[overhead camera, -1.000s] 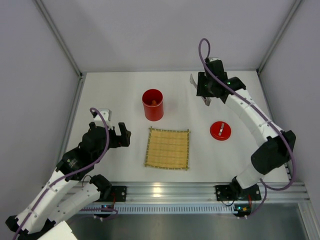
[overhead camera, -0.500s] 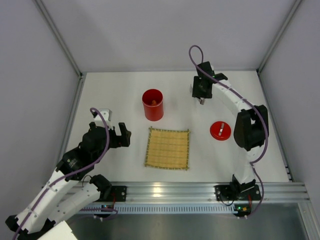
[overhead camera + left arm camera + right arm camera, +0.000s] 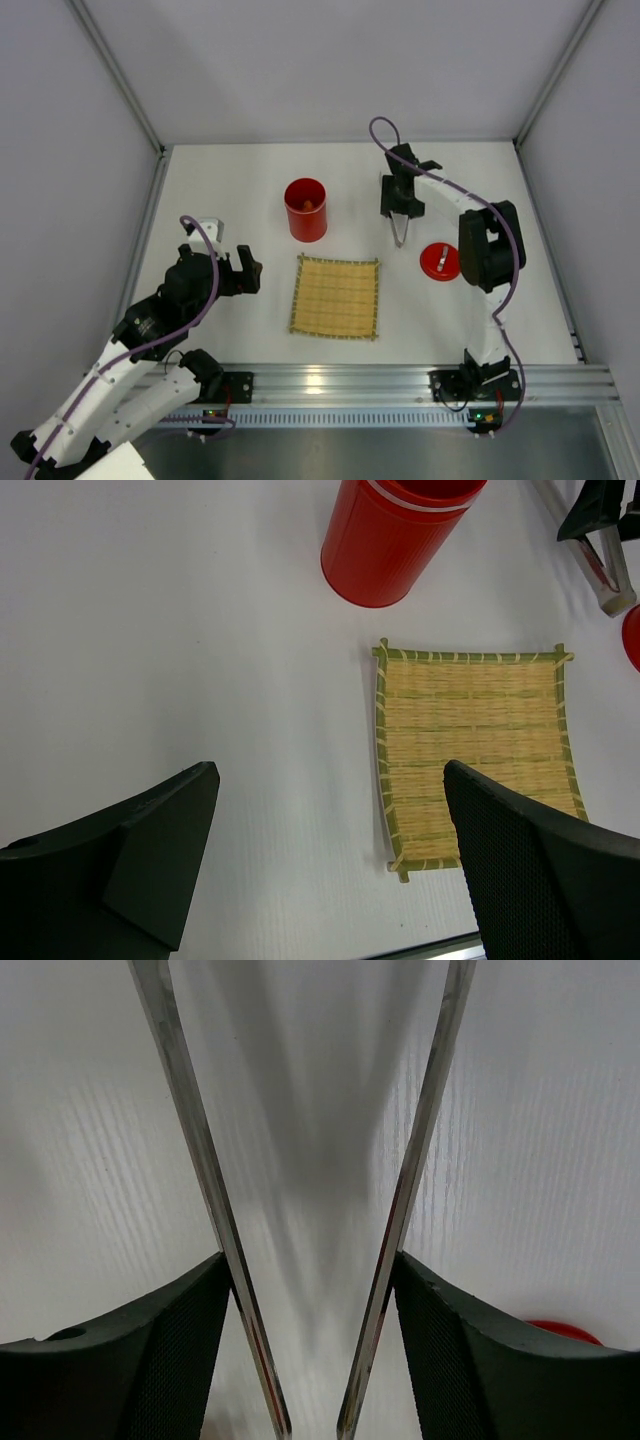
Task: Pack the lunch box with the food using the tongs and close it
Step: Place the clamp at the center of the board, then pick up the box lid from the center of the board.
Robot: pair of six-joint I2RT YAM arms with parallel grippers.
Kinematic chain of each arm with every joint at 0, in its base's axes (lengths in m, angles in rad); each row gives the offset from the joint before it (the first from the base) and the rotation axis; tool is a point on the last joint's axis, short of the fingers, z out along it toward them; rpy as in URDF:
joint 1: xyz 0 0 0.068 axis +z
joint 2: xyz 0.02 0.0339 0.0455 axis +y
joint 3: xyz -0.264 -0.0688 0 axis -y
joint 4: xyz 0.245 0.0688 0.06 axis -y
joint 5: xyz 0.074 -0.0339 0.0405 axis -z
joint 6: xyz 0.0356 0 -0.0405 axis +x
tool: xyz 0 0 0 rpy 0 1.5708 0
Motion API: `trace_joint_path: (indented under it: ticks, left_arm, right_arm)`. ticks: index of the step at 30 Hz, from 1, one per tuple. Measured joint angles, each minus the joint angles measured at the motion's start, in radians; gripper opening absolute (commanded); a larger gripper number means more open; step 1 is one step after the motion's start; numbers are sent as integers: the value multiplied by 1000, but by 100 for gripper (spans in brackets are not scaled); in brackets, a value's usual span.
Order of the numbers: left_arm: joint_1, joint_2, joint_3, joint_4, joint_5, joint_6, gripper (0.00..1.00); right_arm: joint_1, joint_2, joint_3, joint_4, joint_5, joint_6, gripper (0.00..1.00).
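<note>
The red lunch box (image 3: 306, 209) stands open behind the mat, with an orange piece of food (image 3: 308, 205) showing inside; it also appears in the left wrist view (image 3: 395, 535). Its red lid (image 3: 440, 261) lies on the table to the right. My right gripper (image 3: 401, 203) is shut on the tongs (image 3: 400, 230), which point down at the table between lunch box and lid. In the right wrist view each pad (image 3: 190, 1330) presses a silver arm of the tongs (image 3: 425, 1160), and the arms are spread apart with nothing between them. My left gripper (image 3: 240, 270) hovers open at the left, holding nothing.
A square bamboo mat (image 3: 336, 296) lies in the middle, bare, also seen in the left wrist view (image 3: 475, 750). White walls enclose the table on three sides. An aluminium rail (image 3: 330, 385) runs along the near edge.
The right arm folded and swung left and down from the back right, bringing the tongs low between lunch box and lid. The tong arms have spread wider. The left arm stayed still.
</note>
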Motion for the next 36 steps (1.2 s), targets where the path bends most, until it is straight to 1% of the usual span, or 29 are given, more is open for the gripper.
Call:
trace_joint_path:
  ticks: [11, 13, 20, 23, 26, 28, 32, 34, 36]
  left_arm:
    - [0, 0, 0, 0, -3, 0, 99]
    - [0, 0, 0, 0, -3, 0, 99]
    - [0, 0, 0, 0, -3, 0, 99]
    - [-1, 0, 0, 0, -4, 0, 99]
    - [-2, 0, 0, 0, -3, 0, 99]
    - [-2, -2, 0, 0, -3, 0, 99]
    - [-3, -14, 0, 0, -3, 0, 99]
    - [-5, -20, 0, 0, -3, 0, 99]
    - [-5, -23, 0, 0, -3, 0, 99]
  right_arm:
    - [0, 15, -29, 7, 2, -17, 76]
    - [0, 15, -29, 8, 2, -21, 77]
    - [0, -8, -50, 13, 21, -23, 76]
    - [0, -115, -145, 18, 43, -12, 73]
    - [-3, -297, -268, 31, 67, 18, 71]
    - [-13, -452, -374, 62, 81, 44, 69]
    - [-53, -710, -562, 91, 105, 99, 65]
    - [-70, -782, -644, 106, 115, 126, 62]
    - [-83, -806, -704, 109, 119, 143, 58]
